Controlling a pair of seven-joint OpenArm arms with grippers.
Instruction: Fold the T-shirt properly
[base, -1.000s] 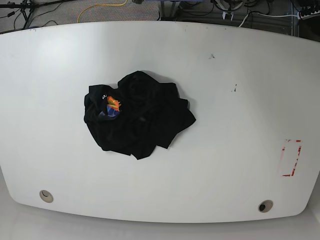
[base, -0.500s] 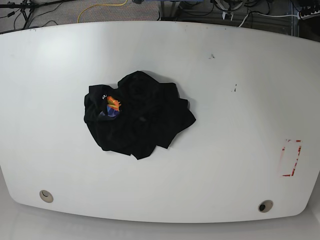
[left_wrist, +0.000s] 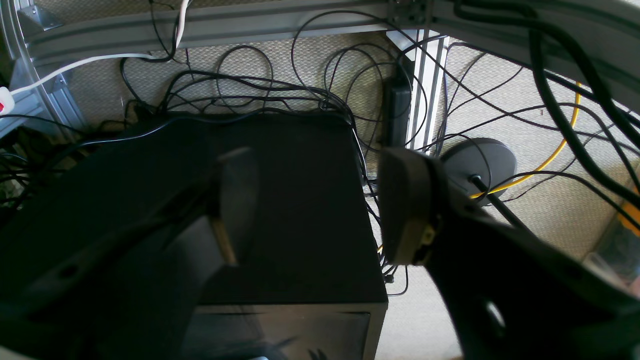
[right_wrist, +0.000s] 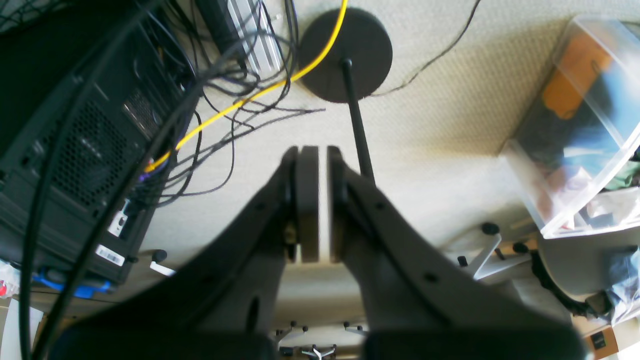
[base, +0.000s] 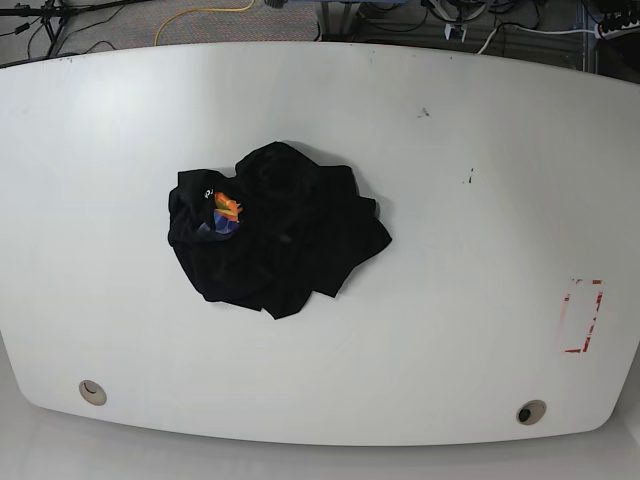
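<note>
One crumpled T-shirt (base: 272, 230) lay on the bench (base: 480, 250); left gripper (left_wrist: 320, 210) released, right gripper (right_wrist: 316, 200) clenched empty. Blind grabbing could pinch several layers together.

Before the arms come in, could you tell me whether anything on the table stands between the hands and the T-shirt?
Nothing visible does. The T-shirt lies crumpled and alone on the white table, with bare surface on every side; neither hand appears in the base view.

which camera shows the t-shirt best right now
The base view: the T-shirt lies crumpled on the white table, whole and unobstructed. Both wrist views point at floor and cables and show none of it.
</note>
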